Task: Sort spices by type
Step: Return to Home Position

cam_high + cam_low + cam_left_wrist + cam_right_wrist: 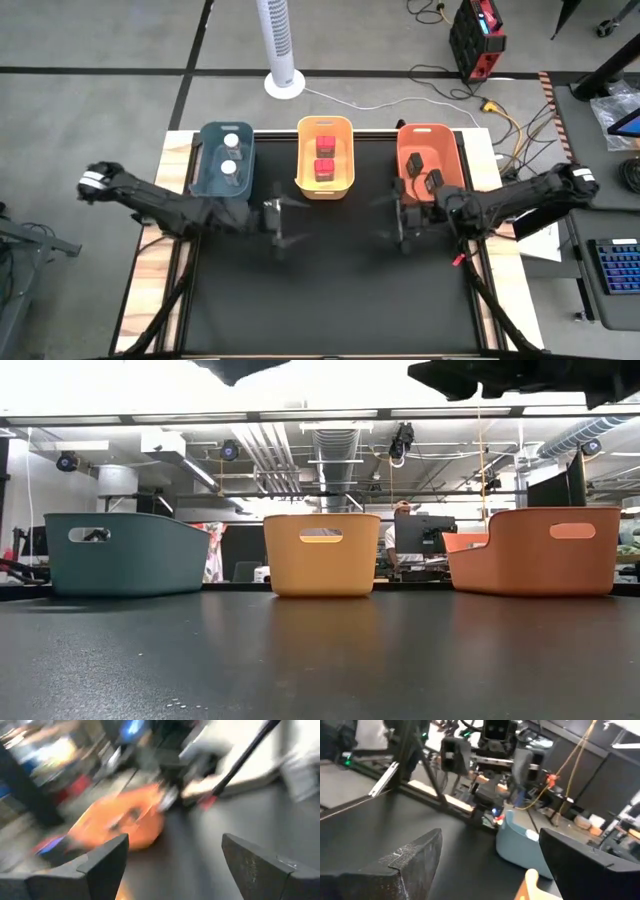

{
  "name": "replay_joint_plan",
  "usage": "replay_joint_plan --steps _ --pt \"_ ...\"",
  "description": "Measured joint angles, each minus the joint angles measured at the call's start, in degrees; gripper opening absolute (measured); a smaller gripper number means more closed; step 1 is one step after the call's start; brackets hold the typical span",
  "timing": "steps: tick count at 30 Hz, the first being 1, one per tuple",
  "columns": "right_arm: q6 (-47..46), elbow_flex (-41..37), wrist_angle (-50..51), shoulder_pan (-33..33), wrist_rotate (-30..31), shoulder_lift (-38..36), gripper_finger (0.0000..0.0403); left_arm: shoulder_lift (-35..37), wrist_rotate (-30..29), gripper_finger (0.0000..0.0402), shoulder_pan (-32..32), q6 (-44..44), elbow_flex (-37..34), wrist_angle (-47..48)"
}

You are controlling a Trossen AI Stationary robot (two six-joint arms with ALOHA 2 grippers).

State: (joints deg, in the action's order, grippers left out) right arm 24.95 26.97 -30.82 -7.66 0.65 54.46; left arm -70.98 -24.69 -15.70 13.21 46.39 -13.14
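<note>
Two white-lidded jars (231, 155) stand in the blue bin (210, 172). Two red-lidded jars (325, 156) stand in the yellow bin (344, 150). Two dark jars (424, 172) lie in the orange bin (405, 142). The three bins stand in a row along the table's far edge and also show in the low view: blue (125, 553), yellow (321, 553), orange (535, 550). My left gripper (282, 238) (172, 840) is open and empty above the mat, near of the gap between the blue and yellow bins. My right gripper (405, 238) (490, 835) is open and empty, just near of the orange bin.
The black mat (330, 300) stretches bare toward the near edge. A white tower fan (281, 50) stands on the floor beyond the far edge. Cables and a red-black box (476, 40) lie at the far right, off the table.
</note>
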Motion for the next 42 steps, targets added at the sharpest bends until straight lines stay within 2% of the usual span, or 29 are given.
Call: replay_joint_plan --steps 3,4,6,8,10,14,18,22,24,29,34,36,42 --pt "-2.15 -2.79 -0.05 2.01 -2.51 -3.76 0.0329 6.75 18.14 0.0304 5.43 -0.45 -7.13 -8.63" --pt "-3.10 -3.68 -0.01 2.31 -3.65 -4.58 0.0331 9.15 22.16 0.0304 6.84 -1.80 -8.86 -8.71" --pt "-4.64 -5.79 0.05 2.45 -4.13 -6.14 0.0333 14.15 26.16 0.0304 8.63 -5.67 -11.50 -7.52" --pt "-5.87 -7.57 0.08 2.45 -4.10 -7.25 0.0336 19.32 25.94 0.0304 9.34 -8.92 -13.09 -4.09" --pt "-7.00 -8.95 0.11 2.45 -3.76 -8.27 0.0336 23.60 22.90 0.0304 9.48 -9.48 -14.35 -1.12" --pt "-7.60 -10.87 -3.42 2.47 -3.66 -8.33 0.0332 28.84 20.44 0.0304 9.50 -14.98 -16.46 1.68" --pt "-7.13 -12.57 -7.49 2.47 -3.68 -8.47 0.0324 35.31 21.49 0.0304 10.97 -10.83 -20.35 4.59" --pt "-7.15 -13.40 -7.59 2.82 -3.69 -8.79 0.0317 43.76 28.58 0.0304 12.87 -11.36 -25.34 3.95" --pt "-7.43 -13.47 -7.76 2.98 -3.63 -8.70 0.0313 48.25 29.23 0.0304 13.36 -12.81 -26.96 4.77" --pt "-9.43 -13.52 -8.80 3.10 -3.63 -8.66 0.0304 59.66 27.18 0.0304 13.85 -13.77 -26.11 8.94" --pt "-10.01 -13.73 -8.71 3.10 -3.63 -8.55 0.0298 67.81 26.97 0.0304 13.85 -14.43 -23.78 22.74" --pt "-9.99 -13.74 -8.71 3.10 -3.63 -8.57 0.0297 70.83 26.65 0.0304 13.85 -15.95 -23.63 25.71" --pt "-9.34 -14.05 -10.08 3.10 -3.61 -8.67 0.0309 70.16 27.11 0.0304 13.87 -18.19 -24.06 25.85"
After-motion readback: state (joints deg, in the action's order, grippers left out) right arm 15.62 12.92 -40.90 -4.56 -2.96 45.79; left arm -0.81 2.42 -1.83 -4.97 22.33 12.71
